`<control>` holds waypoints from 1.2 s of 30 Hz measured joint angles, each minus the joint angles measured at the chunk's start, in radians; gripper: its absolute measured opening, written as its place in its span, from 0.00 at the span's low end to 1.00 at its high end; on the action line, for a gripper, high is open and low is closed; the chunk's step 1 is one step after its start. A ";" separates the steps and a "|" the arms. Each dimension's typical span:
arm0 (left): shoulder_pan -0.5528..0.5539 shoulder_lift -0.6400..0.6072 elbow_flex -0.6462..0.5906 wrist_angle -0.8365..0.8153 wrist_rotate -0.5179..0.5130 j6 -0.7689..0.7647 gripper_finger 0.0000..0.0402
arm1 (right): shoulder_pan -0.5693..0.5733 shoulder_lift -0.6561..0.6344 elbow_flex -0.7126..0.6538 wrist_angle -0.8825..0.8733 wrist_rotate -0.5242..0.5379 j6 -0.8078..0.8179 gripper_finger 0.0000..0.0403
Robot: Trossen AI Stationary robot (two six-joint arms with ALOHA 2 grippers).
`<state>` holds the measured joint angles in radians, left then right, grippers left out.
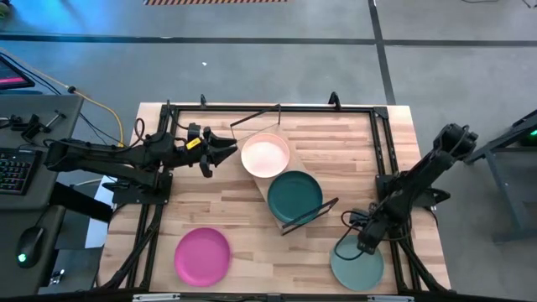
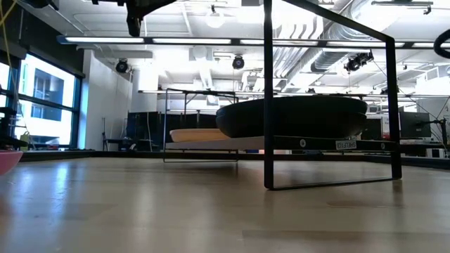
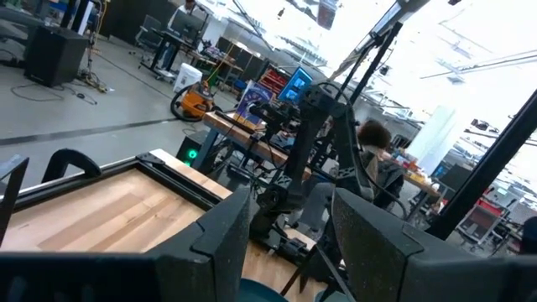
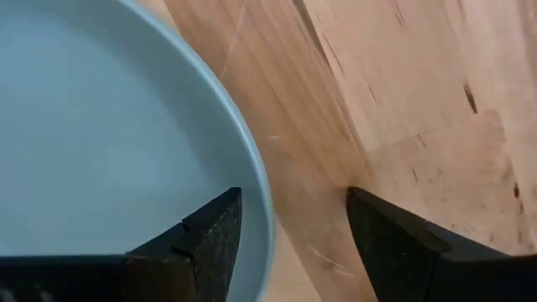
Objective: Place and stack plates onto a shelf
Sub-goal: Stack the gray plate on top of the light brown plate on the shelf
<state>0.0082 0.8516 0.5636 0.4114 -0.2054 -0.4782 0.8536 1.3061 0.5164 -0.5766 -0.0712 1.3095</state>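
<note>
Between the right tool's (image 4: 289, 243) spread fingers — the sage-green plate's (image 4: 92, 143) rim.

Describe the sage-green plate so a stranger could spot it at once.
Start at the wooden table seen from above and go to its near right corner. The sage-green plate lies there flat, off the shelf, with the right gripper open astride its rim. The pink plate lies opposite.

You get bright, even overhead light with soft shadows; ceiling lamps (image 2: 211, 39) and the window (image 2: 39, 98) at left glare, leaving the shelf (image 2: 281, 143) silhouetted.
</note>
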 joint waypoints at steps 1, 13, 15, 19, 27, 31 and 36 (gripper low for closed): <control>0.000 0.000 0.000 0.000 0.000 0.000 0.40 | 0.000 0.012 0.006 -0.006 0.001 -0.001 0.54; 0.000 0.000 0.000 -0.002 0.000 0.000 0.40 | 0.000 0.030 0.058 -0.061 -0.019 -0.035 0.03; 0.000 0.000 0.000 -0.001 0.000 0.000 0.40 | 0.000 0.021 0.067 -0.065 -0.033 -0.047 0.03; 0.000 0.000 0.000 0.002 0.000 0.000 0.40 | 0.000 -0.035 0.109 -0.043 -0.052 -0.107 0.01; 0.000 0.000 0.000 0.002 -0.018 0.001 0.40 | -0.025 -0.197 0.242 -0.044 -0.107 -0.234 0.00; 0.000 0.000 0.000 0.002 -0.018 0.000 0.40 | -0.090 -0.262 0.375 -0.044 -0.133 -0.299 0.00; 0.000 0.000 0.000 0.007 -0.020 0.000 0.40 | -0.261 -0.251 0.613 -0.142 -0.092 -0.468 0.00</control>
<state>0.0082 0.8520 0.5636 0.4180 -0.2251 -0.4778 0.5922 1.0546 1.1291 -0.7182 -0.1630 0.8414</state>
